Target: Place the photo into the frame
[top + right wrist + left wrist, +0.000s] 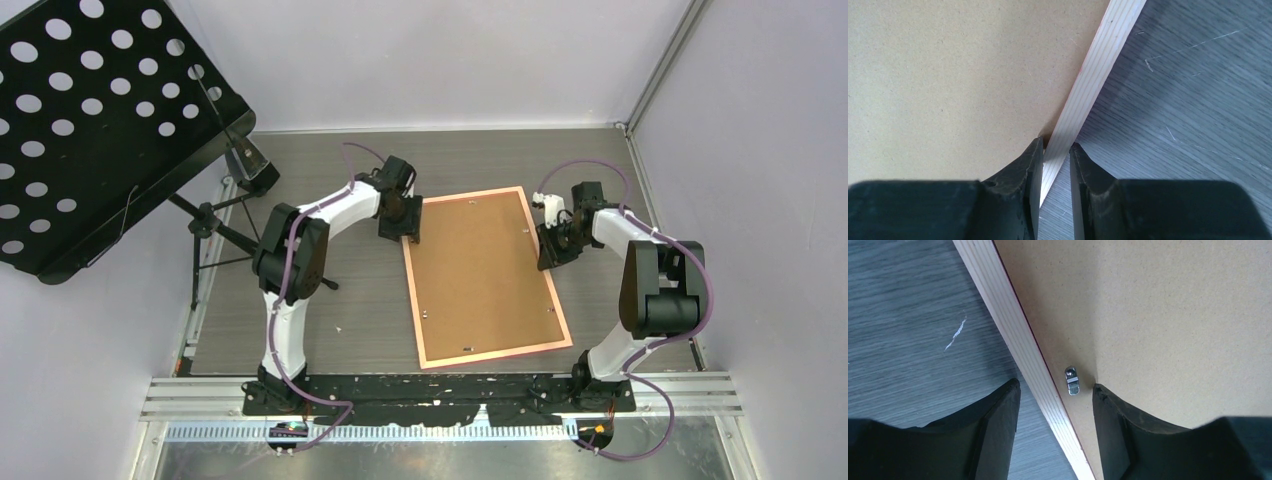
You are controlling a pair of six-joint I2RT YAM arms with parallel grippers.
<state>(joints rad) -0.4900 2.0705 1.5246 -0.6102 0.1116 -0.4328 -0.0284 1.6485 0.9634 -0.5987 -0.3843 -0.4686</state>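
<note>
The frame lies face down in the middle of the table, its brown board back facing up. The photo is hidden. My left gripper is at the frame's far left corner. In the left wrist view it is open and straddles the pale frame rail: one finger is over the table, the other over the board beside a small metal clip. My right gripper is at the frame's right side. Seen from the right wrist, it is shut on the frame rail.
A black perforated music stand on a tripod stands at the back left, reaching over the table's left edge. White walls close in the table at the back and on the right. A metal rail runs along the near edge by the arm bases.
</note>
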